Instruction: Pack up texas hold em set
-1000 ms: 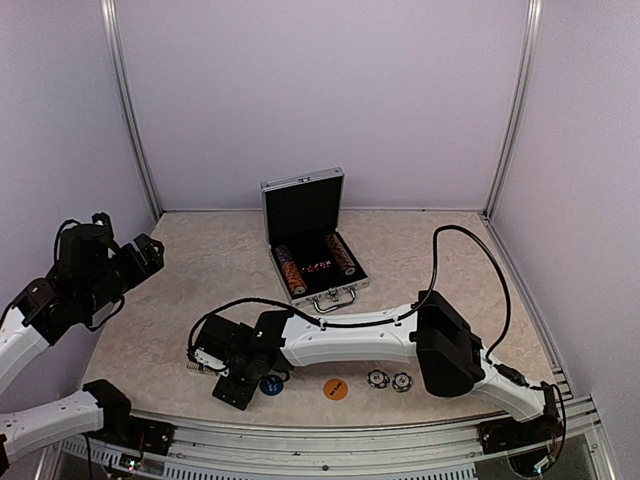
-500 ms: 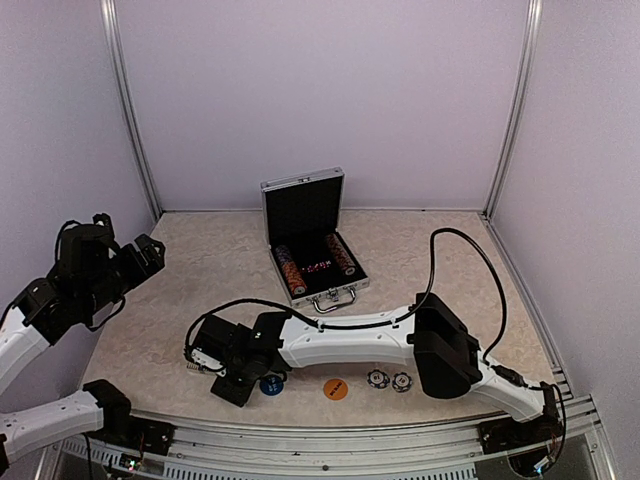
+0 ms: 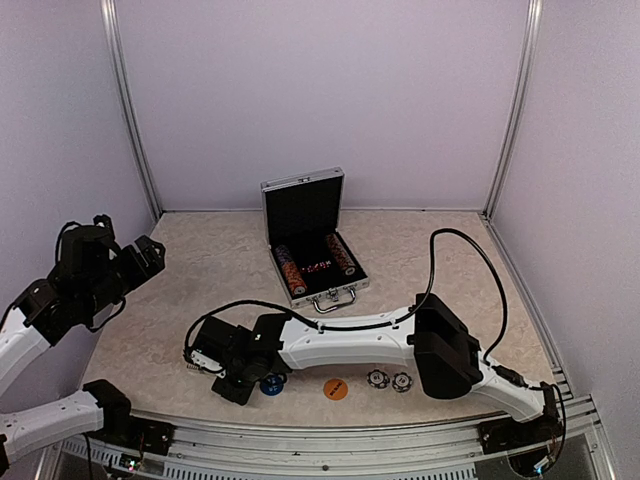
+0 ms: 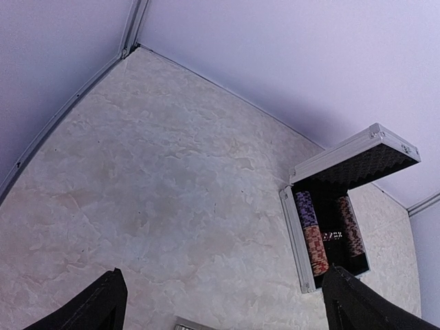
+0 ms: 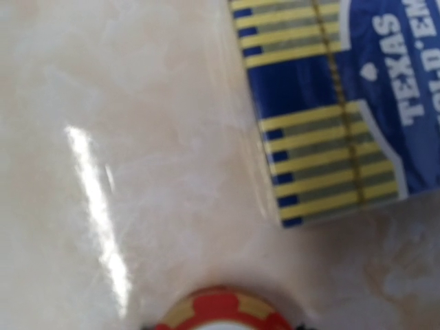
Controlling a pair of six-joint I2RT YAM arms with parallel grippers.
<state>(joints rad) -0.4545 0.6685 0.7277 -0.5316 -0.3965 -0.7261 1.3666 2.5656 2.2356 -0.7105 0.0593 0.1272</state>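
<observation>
The case [image 3: 312, 250] stands open at the far centre of the counter [image 3: 200, 270], with chip rows [image 3: 290, 268] seated inside. Near the front edge lie a deck [image 5: 337, 103], a red chip [image 5: 223, 313] and a blue disc [image 3: 271, 384]. The step in hand appears to be pickup of the red chip. The right fingers [image 3: 232, 385] are low over it; grip cannot be told. The left fingers [image 4: 103, 302] are spread open, raised and empty. Next move: secure the chip, lift it clear of the deck, and carry it to the case.

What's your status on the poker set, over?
Left claw open, raised at left. Right claw low over red striped poker chip near blue card deck, grip unclear. Silver aluminium briefcase open; nothing blocking it.
</observation>
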